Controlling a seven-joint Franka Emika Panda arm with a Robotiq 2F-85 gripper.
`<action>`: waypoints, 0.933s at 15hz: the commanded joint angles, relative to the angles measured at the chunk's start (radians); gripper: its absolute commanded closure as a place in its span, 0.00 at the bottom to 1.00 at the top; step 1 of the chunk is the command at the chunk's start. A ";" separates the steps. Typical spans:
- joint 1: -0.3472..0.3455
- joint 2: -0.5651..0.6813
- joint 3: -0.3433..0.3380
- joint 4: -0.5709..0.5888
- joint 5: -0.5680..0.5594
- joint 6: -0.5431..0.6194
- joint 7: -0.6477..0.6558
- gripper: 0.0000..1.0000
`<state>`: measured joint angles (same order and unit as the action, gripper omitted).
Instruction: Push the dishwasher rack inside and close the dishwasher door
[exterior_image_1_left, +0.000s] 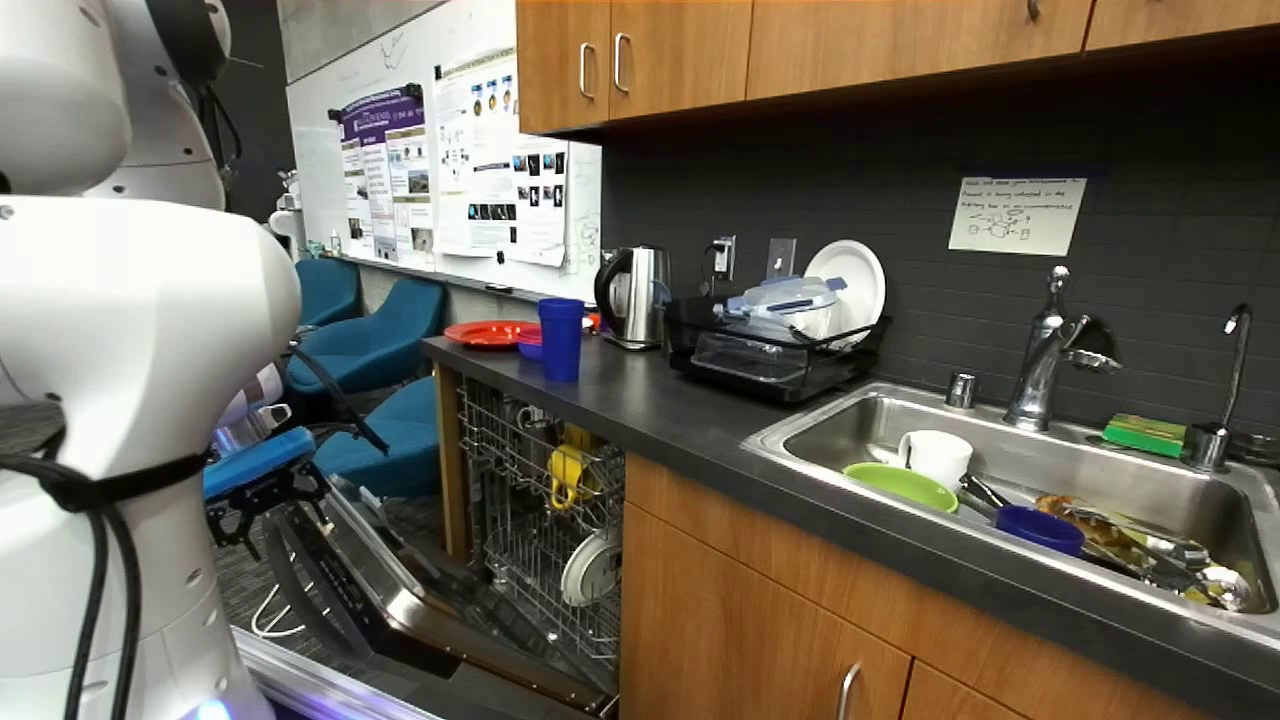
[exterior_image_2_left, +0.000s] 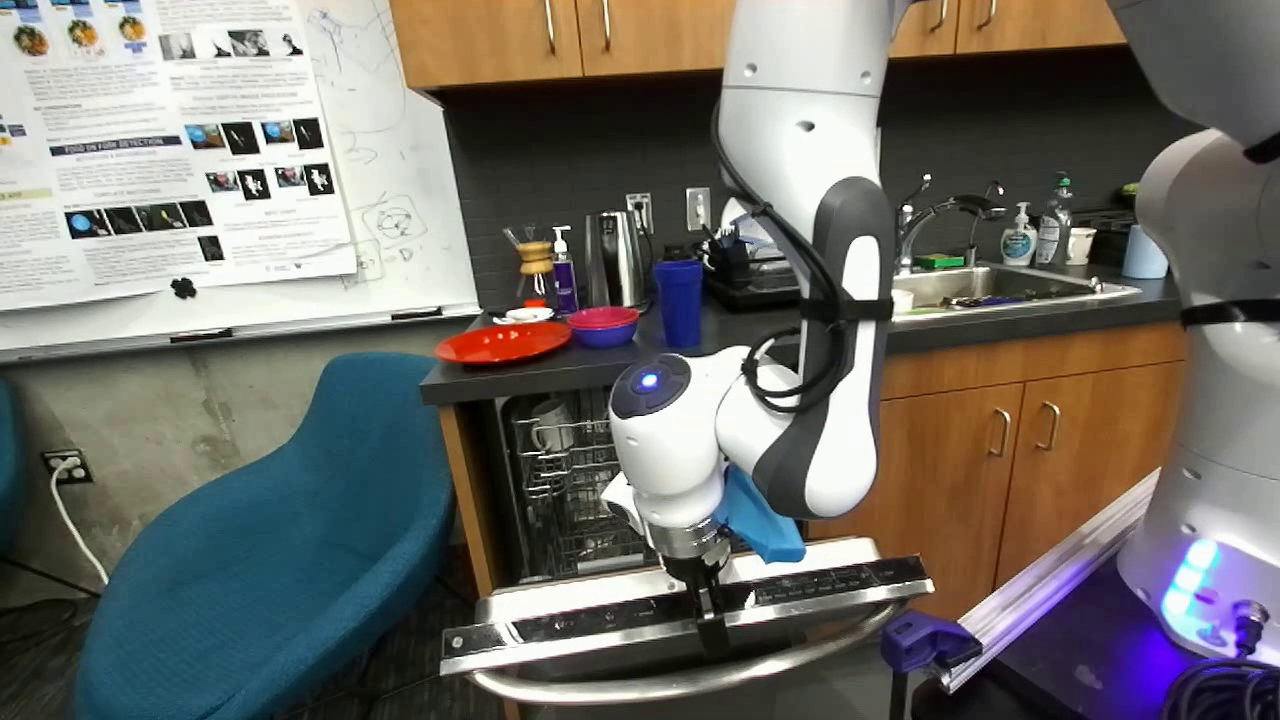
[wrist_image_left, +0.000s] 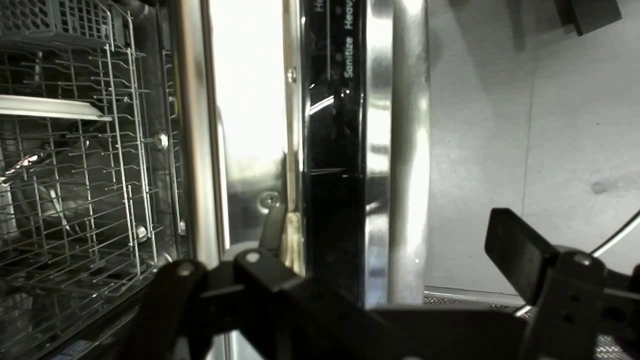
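Observation:
The dishwasher door (exterior_image_2_left: 560, 610) hangs partly open and tilted, with its steel top edge, black control strip (exterior_image_2_left: 830, 587) and curved bar handle (exterior_image_2_left: 690, 685) in view. It is also seen side-on in an exterior view (exterior_image_1_left: 410, 605). My gripper (exterior_image_2_left: 708, 610) is at the door's top edge. In the wrist view the gripper (wrist_image_left: 387, 227) is open, one finger on the inner-face side and the other beyond the handle; contact cannot be told. The wire dishwasher rack (exterior_image_1_left: 530, 560) stands inside the cabinet, holding a white plate (exterior_image_1_left: 592, 567). Rack wires show in the wrist view (wrist_image_left: 117, 140).
An upper wire rack (exterior_image_2_left: 545, 480) holds mugs, one yellow (exterior_image_1_left: 566, 475). The dark counter (exterior_image_1_left: 690, 420) overhead carries a blue cup (exterior_image_2_left: 680, 303) and red plate (exterior_image_2_left: 503, 343). A teal chair (exterior_image_2_left: 280, 540) stands beside the door; a purple clamp (exterior_image_2_left: 920, 640) is near its other end.

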<state>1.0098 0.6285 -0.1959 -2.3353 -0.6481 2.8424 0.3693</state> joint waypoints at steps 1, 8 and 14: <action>0.039 0.020 -0.037 0.013 -0.025 0.016 0.029 0.00; 0.161 0.040 -0.172 0.012 -0.059 0.107 0.073 0.00; 0.218 0.079 -0.223 0.025 -0.008 0.131 0.051 0.00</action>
<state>1.1987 0.6803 -0.3879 -2.3192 -0.6660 2.9497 0.4105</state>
